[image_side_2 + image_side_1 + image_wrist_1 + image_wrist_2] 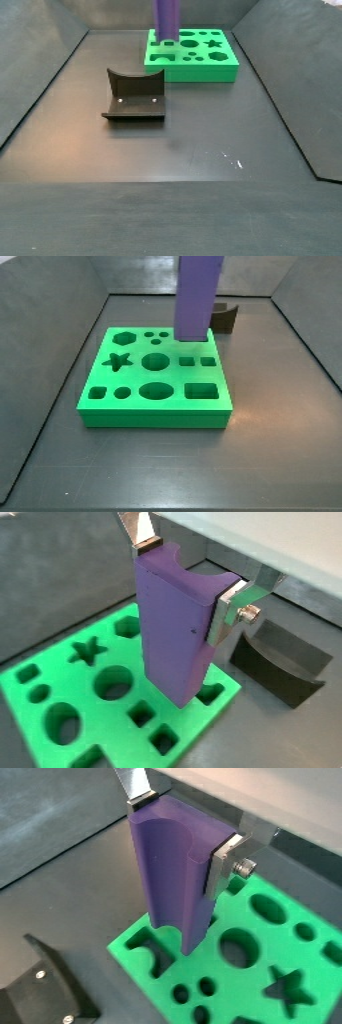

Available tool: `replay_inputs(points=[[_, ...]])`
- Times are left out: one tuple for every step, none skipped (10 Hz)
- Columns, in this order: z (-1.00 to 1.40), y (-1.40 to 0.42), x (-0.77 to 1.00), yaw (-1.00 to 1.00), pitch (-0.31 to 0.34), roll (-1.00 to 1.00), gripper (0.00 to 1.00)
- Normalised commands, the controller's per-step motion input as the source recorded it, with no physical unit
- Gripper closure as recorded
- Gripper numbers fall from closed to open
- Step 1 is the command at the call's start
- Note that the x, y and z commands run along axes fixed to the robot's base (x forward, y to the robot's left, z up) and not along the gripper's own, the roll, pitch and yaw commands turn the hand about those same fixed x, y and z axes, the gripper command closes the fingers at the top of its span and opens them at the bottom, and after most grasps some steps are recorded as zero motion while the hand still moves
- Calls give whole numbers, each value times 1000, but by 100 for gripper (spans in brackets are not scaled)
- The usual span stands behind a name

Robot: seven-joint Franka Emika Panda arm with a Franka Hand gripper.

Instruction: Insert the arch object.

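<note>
My gripper (187, 577) is shut on the arch object (174, 622), a tall purple piece with a semicircular notch cut along one side, and holds it upright by its upper end. This shows in both wrist views (181, 830). The piece (198, 296) stands over the flat green board (154, 414) with shaped holes, at the corner nearest the fixture. Its lower end (187, 938) is above the board's top surface (327, 958). It has not entered a hole. In both side views the gripper is out of view above the piece (166, 18).
The fixture (134, 95), a dark L-shaped bracket with a curved top edge, stands on the dark floor beside the board (201, 72). It also shows in other views (281, 662) (47, 993) (227, 321). Grey walls enclose the floor.
</note>
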Motion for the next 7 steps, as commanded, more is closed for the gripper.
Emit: replay_inputs(points=[[-269,529,131,-94,14,19,100],[-271,423,123,0,0,26,100],[-294,223,217,0,0,23,100],[-240,106,54,-49,0,0,100],[-294,0,0,-86,-1,-107,100],[-191,0,0,-191,0,-107,100],[-160,154,-20,-317,0,-100,100]])
